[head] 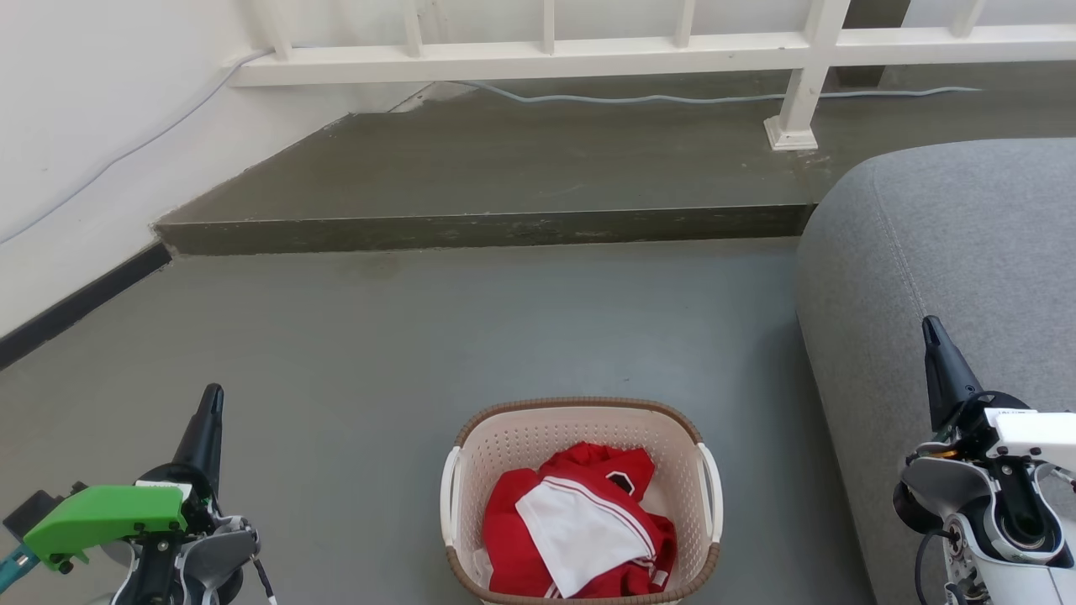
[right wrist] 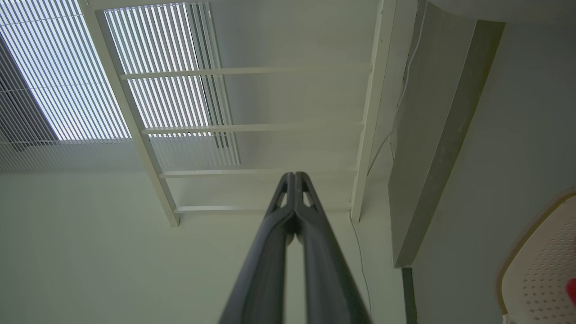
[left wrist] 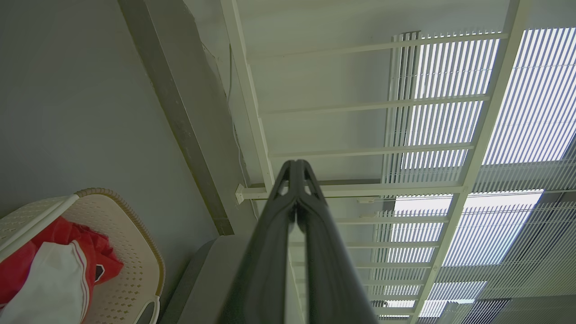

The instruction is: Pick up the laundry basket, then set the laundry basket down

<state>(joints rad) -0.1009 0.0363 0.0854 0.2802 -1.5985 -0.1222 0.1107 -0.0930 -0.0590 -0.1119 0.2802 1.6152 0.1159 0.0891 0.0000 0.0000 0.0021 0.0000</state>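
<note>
Two tools, both empty: left tool (head: 212, 393) low at L, right tool (head: 930, 328) at R in front of the grey sofa (head: 967, 252), fingers of each pressed together tip to tip, clamped on nothing; same seen in both wrist views. Between them & well apart from both, the laundry basket (head: 504, 449), upright on the floor (head: 420, 336), near the sofa's base, at bottom centre of head view. Fits either end of the job: basket waiting for its lift, or lifted & set back down; not to be settled from one moment, so no next move called here. Handling, as a judgement: wider than either tool, so a one-sided grip likely to tip it; white side handles (head: 450, 496) the natural hold, one per tool, kept level. Materials: cream plastic walls perforated w/ rows of small holes, rounded-rect. outline, brown woven-look rim. Inside, a crumpled red & white garment (head: 580, 521), soft, heaped toward the near side. Floor grey, smooth, matte; sofa cloth fine-grained w/ a stitched seam. Behind, a raised concrete-look step (head: 479, 227) & a white railing (head: 546, 55).
</note>
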